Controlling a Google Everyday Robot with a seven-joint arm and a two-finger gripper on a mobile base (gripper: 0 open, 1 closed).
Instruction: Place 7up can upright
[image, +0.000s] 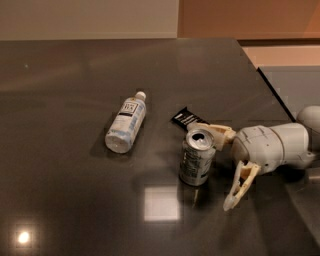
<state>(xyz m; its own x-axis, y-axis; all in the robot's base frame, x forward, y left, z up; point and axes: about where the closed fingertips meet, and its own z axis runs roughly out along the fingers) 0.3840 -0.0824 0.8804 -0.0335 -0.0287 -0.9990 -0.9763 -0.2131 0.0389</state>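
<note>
The 7up can is a small silver can with a pull-tab top. It stands upright on the dark table, right of the middle. My gripper comes in from the right on a white arm and is open. One tan finger lies behind the can near its top. The other finger points down toward the table, well apart from the can on its right side. The can stands free between them.
A clear plastic bottle with a white cap lies on its side left of the can. A small black packet lies just behind the can. The table's right edge runs diagonally near my arm.
</note>
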